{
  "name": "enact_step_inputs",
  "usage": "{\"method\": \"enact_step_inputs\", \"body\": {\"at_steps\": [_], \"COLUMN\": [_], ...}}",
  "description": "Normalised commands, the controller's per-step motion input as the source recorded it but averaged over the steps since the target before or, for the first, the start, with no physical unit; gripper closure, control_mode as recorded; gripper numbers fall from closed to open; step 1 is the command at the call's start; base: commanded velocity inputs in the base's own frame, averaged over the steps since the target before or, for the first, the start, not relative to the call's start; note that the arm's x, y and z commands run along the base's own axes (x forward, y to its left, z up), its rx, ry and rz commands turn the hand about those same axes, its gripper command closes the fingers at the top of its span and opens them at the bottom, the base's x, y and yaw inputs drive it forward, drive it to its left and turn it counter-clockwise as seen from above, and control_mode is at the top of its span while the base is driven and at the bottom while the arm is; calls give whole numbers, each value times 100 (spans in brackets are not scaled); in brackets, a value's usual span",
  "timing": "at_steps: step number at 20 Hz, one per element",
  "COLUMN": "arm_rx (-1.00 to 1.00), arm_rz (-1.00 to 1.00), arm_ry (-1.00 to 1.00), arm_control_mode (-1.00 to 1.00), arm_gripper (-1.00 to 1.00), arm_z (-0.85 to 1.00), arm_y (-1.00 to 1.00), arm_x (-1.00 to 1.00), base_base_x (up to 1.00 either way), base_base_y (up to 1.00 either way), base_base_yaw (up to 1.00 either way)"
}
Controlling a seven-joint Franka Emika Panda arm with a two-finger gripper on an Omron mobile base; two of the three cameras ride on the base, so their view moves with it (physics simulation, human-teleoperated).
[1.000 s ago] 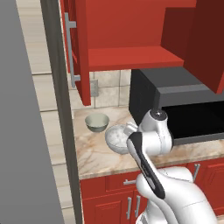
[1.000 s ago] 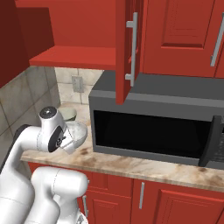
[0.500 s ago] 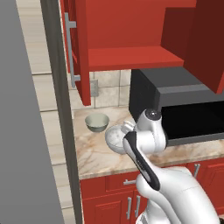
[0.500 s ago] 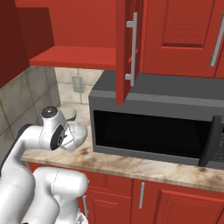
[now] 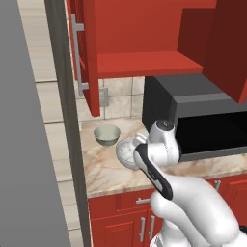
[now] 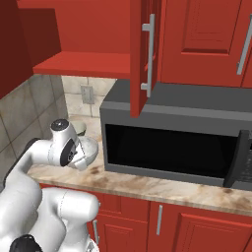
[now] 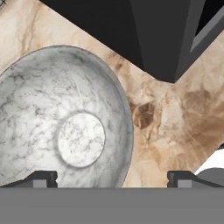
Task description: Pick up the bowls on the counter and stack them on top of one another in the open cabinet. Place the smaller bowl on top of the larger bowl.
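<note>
Two bowls stand on the counter point(image 5: 108, 171), a beige marbled slab with brown veins above low red cabinets point(image 5: 123, 222). Nearer the tiled back wall point(image 5: 118, 99) sits the smaller bowl point(image 5: 106, 134), dull grey-green with a pale inside, upright and apart from everything else. In front of it and slightly to its right is the larger bowl point(image 5: 127, 152), white-grey and marbled, upright, its right side hidden by the white arm in the left base view; the right base view shows its rim beside the arm's wrist. Seen from the hand, the larger bowl point(image 7: 65, 118) lies directly under the gripper point(image 7: 111, 178), whose two dark fingertips point(image 7: 41, 178) stand spread wide, one over the bowl's inside and the other over bare counter past the rim, with nothing between them; whether either tip touches the bowl cannot be told. A black microwave point(image 6: 172, 138) occupies the counter to the right of the bowls, its near corner close to the larger bowl's rim. Above, the open cabinet point(image 5: 144, 62) shows a bare red shelf, with its door point(image 5: 87, 58) swung out to the left and bearing a long vertical silver bar handle point(image 5: 77, 55).
</note>
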Motion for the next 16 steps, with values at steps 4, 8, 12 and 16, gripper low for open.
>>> {"method": "enact_step_inputs", "body": {"at_steps": [4, 8, 12, 16], "arm_rx": [1, 0, 0, 0], "arm_rz": [-4, -4, -4, -4], "arm_ry": [4, 2, 1, 0], "arm_control_mode": [-100, -100, -100, -100], "arm_gripper": [-100, -100, -100, -100], "arm_z": [-29, -32, -36, -40], "arm_y": [-1, 5, 4, 5], "arm_x": [8, 8, 6, 6], "base_base_x": [0, 0, 0, 0], "base_base_y": [0, 0, 0, 0], "base_base_yaw": [0, 0, 0, 0]}}
